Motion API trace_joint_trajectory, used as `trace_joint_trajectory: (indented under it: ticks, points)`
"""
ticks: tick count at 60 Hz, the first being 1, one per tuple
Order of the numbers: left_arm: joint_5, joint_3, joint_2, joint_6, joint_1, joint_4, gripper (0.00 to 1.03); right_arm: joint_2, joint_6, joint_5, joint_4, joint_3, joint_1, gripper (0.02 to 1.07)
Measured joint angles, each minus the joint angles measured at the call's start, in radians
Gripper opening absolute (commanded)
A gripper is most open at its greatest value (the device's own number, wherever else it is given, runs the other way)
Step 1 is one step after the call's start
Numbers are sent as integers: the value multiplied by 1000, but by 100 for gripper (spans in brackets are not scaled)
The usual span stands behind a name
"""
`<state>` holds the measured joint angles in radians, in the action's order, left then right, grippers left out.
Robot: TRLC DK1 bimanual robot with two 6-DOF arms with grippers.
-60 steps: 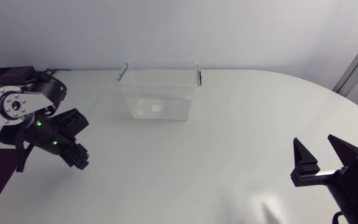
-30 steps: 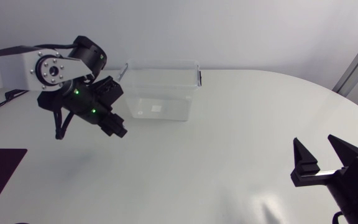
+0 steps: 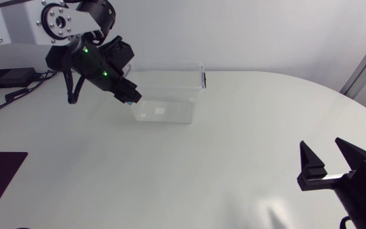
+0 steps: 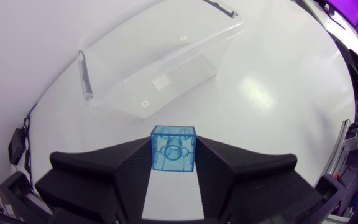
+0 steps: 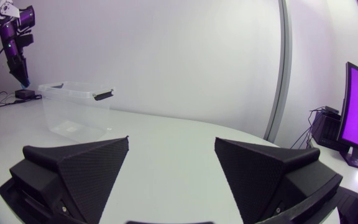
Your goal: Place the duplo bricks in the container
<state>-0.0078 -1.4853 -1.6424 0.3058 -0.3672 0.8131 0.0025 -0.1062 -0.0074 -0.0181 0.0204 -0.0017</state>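
Our left fingers (image 4: 129,177) clamped on 1 translucent blue duplo brick (image 4: 173,148), raised near the left end of the clear plastic container (image 3: 164,113) on the white bench (image 3: 202,172), our right fingers (image 5: 79,165) spread wide, well apart from the container

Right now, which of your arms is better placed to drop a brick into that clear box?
Left. My left gripper is shut on a blue brick and hangs right by the container. My right gripper is open, empty and far across the table.
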Motion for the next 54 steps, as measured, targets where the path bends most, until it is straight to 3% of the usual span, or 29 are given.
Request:
trace_joint_trajectory:
  ticks: [16, 32, 54]
  points:
    - [0, -145, -55, 0, 0, 45, 26, 0, 0, 0, 0, 0, 0, 102]
    - [0, -159, -87, -27, 0, 45, 26, 0, 0, 0, 0, 0, 0, 102]
    - [0, -109, -77, -153, 18, -252, 29, 0, 0, 0, 0, 0, 0, 102]
